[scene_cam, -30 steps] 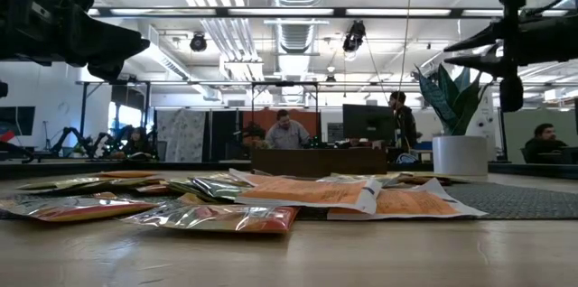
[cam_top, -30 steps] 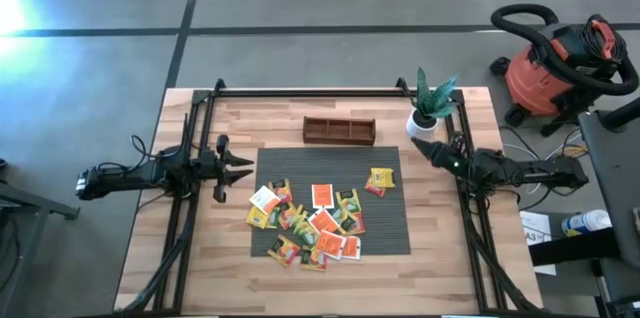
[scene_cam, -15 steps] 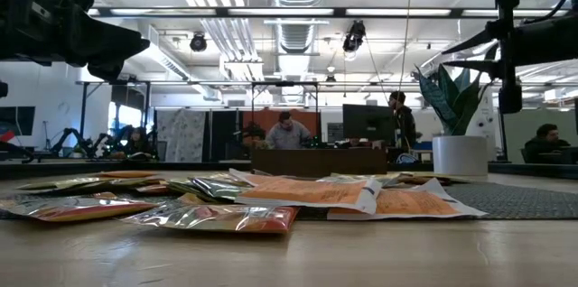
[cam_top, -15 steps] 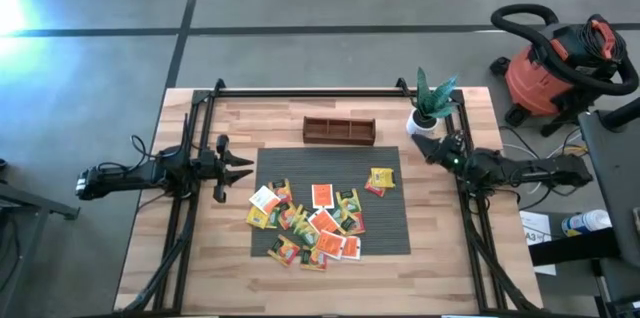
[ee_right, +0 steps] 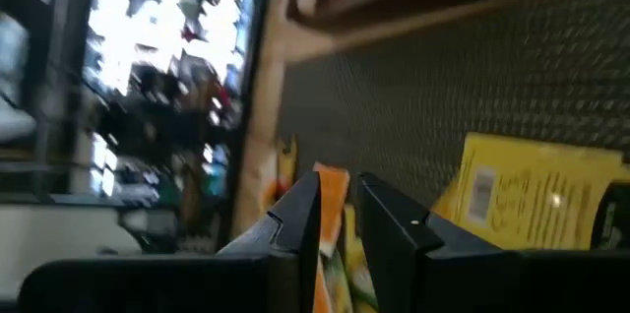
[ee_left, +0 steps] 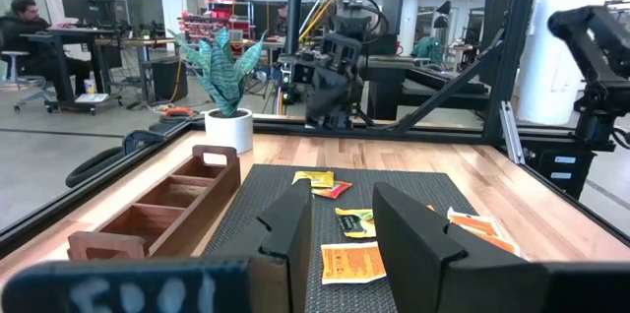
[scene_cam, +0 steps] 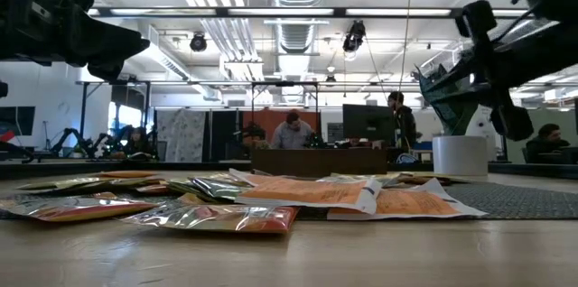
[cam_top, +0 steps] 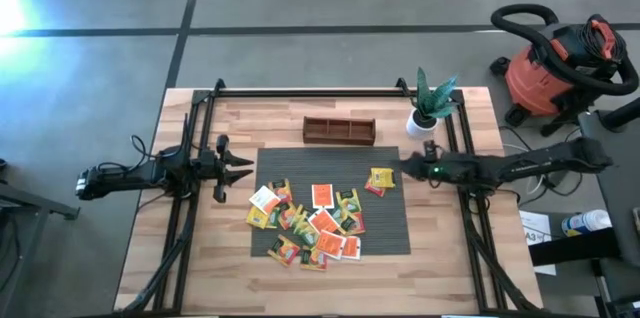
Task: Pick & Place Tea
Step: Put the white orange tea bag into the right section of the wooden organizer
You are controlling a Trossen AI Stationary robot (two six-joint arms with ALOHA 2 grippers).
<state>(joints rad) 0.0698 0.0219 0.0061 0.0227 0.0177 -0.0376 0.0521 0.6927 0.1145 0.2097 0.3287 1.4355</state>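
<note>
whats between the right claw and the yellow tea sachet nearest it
Nothing: in the high view only bare grey mat separates the right claw from the yellow sachet.

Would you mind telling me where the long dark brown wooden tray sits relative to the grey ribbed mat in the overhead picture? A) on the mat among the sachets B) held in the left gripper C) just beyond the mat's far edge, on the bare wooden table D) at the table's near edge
C: the long dark brown wooden tray rests on bare wood just past the far edge of the grey ribbed mat, beside neither gripper.
</note>
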